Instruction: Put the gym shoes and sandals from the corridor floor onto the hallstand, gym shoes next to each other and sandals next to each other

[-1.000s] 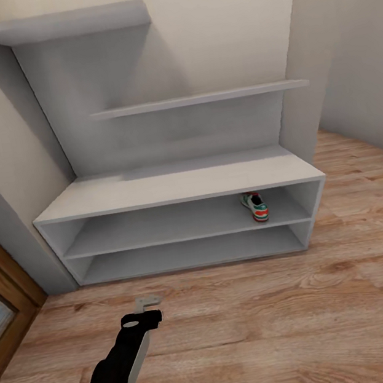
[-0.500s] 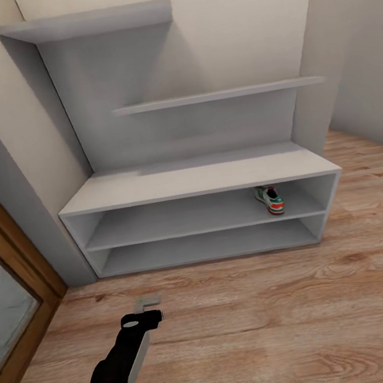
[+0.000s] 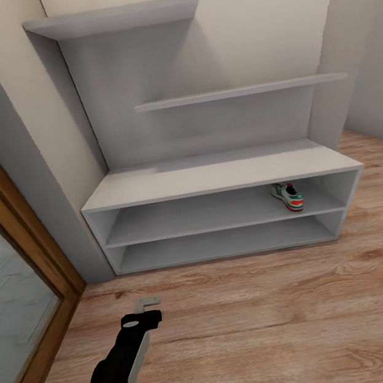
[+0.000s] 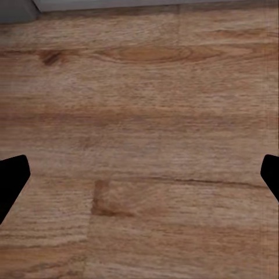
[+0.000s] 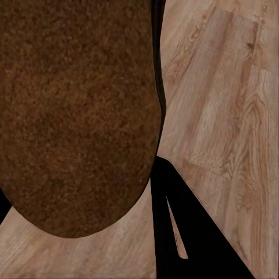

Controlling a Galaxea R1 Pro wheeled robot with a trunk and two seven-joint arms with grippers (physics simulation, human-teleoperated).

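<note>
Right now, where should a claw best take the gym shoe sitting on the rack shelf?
Probably the heel of the gym shoe, approached level through the open front of the hallstand: its red-orange end faces outward, and the top board blocks a reach from above.

Left arm (image 3: 116, 372): extended forward and low, black forearm over a pale sleeve, ending in the left gripper (image 3: 146, 301). Its jaws stand wide apart, with the dark fingertips (image 4: 13, 177) at opposite edges of the left wrist view and nothing between them.
</note>
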